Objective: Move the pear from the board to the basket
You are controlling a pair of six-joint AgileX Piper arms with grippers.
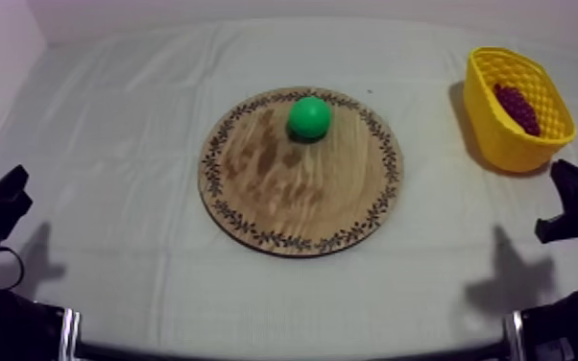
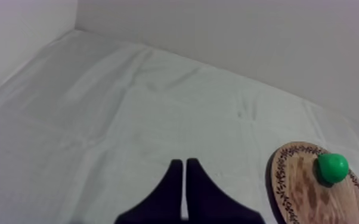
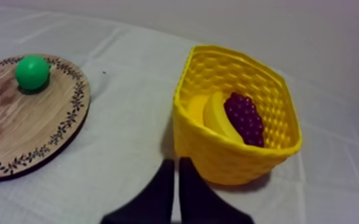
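Left gripper [image 2: 183, 163] and right gripper [image 3: 175, 161], both pressed shut, the right one moving above the table; pear [image 1: 309, 117] sits far on board [image 1: 293, 204], nearer right gripper and basket [image 1: 504, 144].

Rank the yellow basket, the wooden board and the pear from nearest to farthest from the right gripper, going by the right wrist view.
1. yellow basket, just ahead of the right gripper.
2. wooden board, across the cloth from the basket.
3. pear, on the board's far part.
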